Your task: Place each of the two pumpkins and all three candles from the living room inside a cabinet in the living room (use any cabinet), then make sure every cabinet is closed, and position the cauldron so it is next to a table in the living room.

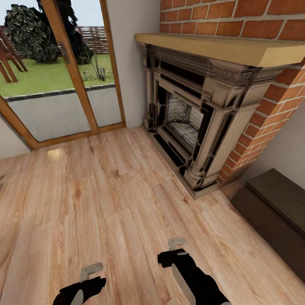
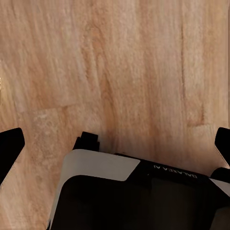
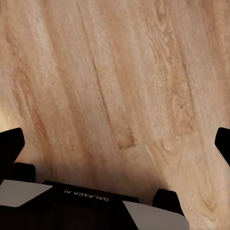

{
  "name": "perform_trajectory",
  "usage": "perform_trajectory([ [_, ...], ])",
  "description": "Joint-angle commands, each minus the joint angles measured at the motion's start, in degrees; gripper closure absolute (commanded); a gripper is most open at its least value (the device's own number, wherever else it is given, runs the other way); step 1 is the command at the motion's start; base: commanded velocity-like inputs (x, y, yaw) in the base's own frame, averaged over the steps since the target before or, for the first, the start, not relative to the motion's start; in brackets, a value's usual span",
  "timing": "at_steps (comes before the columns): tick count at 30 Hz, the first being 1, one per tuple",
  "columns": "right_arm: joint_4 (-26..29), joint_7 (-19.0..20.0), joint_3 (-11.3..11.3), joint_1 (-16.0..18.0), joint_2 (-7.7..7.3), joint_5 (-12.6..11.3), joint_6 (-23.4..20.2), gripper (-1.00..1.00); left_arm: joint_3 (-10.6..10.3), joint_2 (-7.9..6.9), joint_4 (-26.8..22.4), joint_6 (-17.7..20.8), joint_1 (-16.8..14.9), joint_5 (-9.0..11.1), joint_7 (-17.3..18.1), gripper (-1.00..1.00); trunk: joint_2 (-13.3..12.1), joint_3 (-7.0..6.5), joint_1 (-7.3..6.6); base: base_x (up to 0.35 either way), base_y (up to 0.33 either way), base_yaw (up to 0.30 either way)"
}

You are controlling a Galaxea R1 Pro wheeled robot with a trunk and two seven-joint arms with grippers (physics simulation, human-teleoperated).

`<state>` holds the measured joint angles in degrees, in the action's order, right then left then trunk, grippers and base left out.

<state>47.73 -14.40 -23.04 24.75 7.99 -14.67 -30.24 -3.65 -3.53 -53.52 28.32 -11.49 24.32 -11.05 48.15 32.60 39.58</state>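
The cabinet [image 1: 275,212], a long low dark-brown wooden unit, stands against the wall at the right of the head view, its front flush and shut. My left gripper [image 1: 91,271] and right gripper [image 1: 176,248] hang low over the wooden floor at the bottom of that view, well short of the cabinet. In the left wrist view my left gripper [image 2: 115,143] is open, with bare floorboards between its black fingertips [image 2: 9,146]. My right gripper [image 3: 115,143] is likewise open over floorboards, fingertips [image 3: 10,141] wide apart. The pumpkins, candles, cauldron and table are out of view.
A stone fireplace [image 1: 190,114] with a wooden mantel [image 1: 220,46] and brick surround juts out ahead on the right. Wood-framed glass doors [image 1: 55,80] to a garden lie ahead on the left. Wooden floor [image 1: 106,190] stretches between them and me.
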Motion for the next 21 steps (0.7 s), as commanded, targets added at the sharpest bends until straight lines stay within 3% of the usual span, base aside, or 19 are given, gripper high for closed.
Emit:
perform_trajectory([
  [1,0.1,-0.5,-0.2,0.0,-0.03,-0.6,-0.1,-1.0,-0.2,-0.07,-0.1,0.2,0.0,0.6,-0.5,-1.0,0.0,0.05,0.04,0.327,0.094,0.057],
  [8,0.0,-0.5,-0.3,0.0,0.0,-0.5,2.9,-1.0,-0.2,-0.07,0.0,0.2,0.0,0.6,-0.6,-1.0,0.0,0.05,0.04,0.327,0.108,0.2],
  [21,-0.1,-0.5,-0.3,0.0,0.01,-0.1,3.6,-1.0,-0.2,-0.07,0.0,0.0,0.0,0.5,-0.6,-1.0,0.0,0.05,0.04,0.332,0.04,0.287],
])
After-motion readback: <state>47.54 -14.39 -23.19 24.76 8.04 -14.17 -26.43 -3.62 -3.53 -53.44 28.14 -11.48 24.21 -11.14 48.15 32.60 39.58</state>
